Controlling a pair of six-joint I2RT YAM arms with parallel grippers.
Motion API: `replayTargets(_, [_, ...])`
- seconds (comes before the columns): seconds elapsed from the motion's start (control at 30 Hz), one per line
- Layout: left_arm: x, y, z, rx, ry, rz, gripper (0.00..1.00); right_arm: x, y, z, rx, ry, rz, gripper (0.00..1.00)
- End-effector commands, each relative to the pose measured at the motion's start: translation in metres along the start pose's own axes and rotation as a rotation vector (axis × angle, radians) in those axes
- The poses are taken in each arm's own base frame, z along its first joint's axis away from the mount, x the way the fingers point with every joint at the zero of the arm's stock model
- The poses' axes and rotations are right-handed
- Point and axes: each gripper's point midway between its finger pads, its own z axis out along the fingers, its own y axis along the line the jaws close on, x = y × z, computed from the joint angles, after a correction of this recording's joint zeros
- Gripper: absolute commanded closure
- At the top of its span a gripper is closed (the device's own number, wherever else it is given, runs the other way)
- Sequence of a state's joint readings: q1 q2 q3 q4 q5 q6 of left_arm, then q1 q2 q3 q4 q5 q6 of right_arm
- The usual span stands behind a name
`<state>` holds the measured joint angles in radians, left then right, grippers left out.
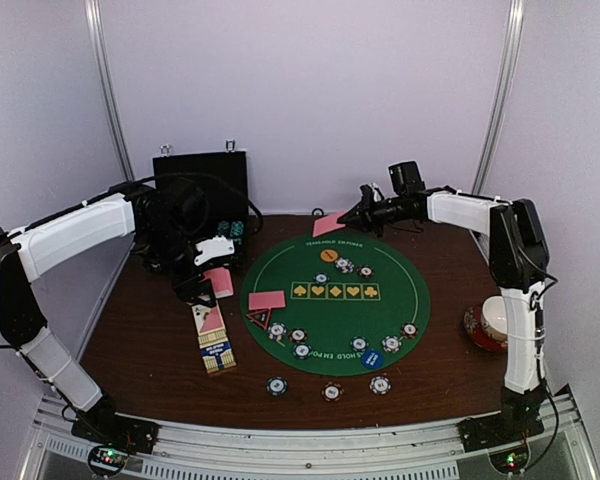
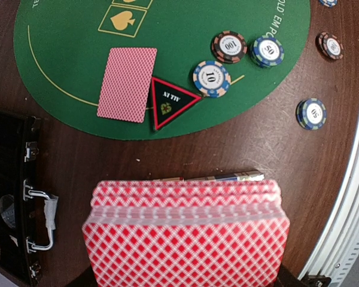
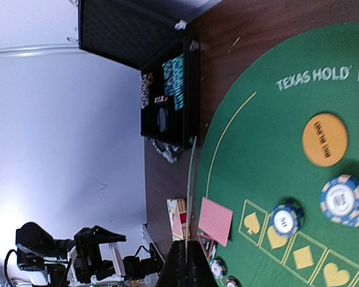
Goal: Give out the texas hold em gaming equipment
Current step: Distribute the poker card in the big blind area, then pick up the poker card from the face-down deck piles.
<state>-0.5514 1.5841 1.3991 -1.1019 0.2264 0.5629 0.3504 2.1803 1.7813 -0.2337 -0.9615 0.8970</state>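
Left gripper clamps a deck at centre left; right gripper pinches one card at upper centre.

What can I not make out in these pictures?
Left wrist view: the stack of pink-backed playing cards hides the fingers of the left tool; the left edge cuts off the black hinged case.
Right wrist view: the single thin card in the right tool is edge-on, its face hidden; the round orange disc has blurred print.
Top view: numbers on the striped round chips too small.
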Motion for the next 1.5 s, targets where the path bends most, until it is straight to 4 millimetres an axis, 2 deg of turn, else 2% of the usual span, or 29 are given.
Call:
replayTargets(0.0, [-0.010,0.002,-0.005,0.007,-0.036,0.003,0.79,-0.026,-0.044,0.005,0.126,-0.033,-0.026,1.00])
replayTargets(0.13, [-0.010,0.001,-0.006,0.009,-0.035,0.003,0.79,-0.048,-0.069,0.012,0.166,-0.067,-0.014,1.00])
replayTargets(0.23, [-0.010,0.000,-0.007,0.012,-0.038,0.003,0.80,-0.057,-0.089,0.019,0.206,-0.080,-0.011,1.00])
replayTargets(0.4, [-0.011,0.000,-0.009,0.013,-0.041,0.005,0.80,-0.065,-0.114,0.026,0.276,-0.100,-0.024,1.00])
replayTargets(0.5, [-0.012,-0.001,-0.010,0.014,-0.044,0.006,0.80,-0.066,-0.122,0.025,0.313,-0.105,-0.042,0.93])
replayTargets(0.67, [-0.012,-0.002,-0.013,0.015,-0.046,0.006,0.80,-0.067,-0.113,0.006,0.409,-0.110,-0.120,0.66])
replayTargets(0.77, [-0.011,-0.002,-0.014,0.012,-0.045,0.006,0.80,-0.065,-0.093,-0.007,0.423,-0.128,-0.191,0.48])
replayTargets(0.87, [-0.012,-0.002,-0.015,0.013,-0.048,0.004,0.80,-0.059,-0.063,-0.018,0.399,-0.141,-0.252,0.36])
replayTargets(0.97, [-0.015,-0.002,-0.016,0.013,-0.056,0.000,0.80,-0.037,-0.032,-0.025,0.337,-0.121,-0.275,0.31])
replayTargets(1.03, [-0.016,-0.002,-0.017,0.015,-0.062,-0.003,0.80,-0.013,-0.010,-0.022,0.270,-0.103,-0.283,0.26])
replayTargets(1.1, [-0.017,-0.002,-0.017,0.018,-0.064,-0.004,0.80,0.021,0.015,-0.010,0.191,-0.068,-0.298,0.21])
replayTargets(1.2, [-0.019,-0.001,-0.017,0.018,-0.067,-0.004,0.81,0.076,0.041,0.007,0.087,0.004,-0.292,0.17])
replayTargets(1.3, [-0.021,0.000,-0.017,0.019,-0.071,-0.005,0.81,0.125,0.059,0.021,0.011,0.054,-0.271,0.14])
replayTargets(1.33, [-0.021,-0.001,-0.017,0.022,-0.072,-0.006,0.81,0.140,0.058,0.026,-0.004,0.072,-0.252,0.13])
replayTargets(1.47, [-0.023,-0.001,-0.016,0.031,-0.076,-0.010,0.81,0.178,0.078,0.040,-0.099,0.110,-0.231,0.12])
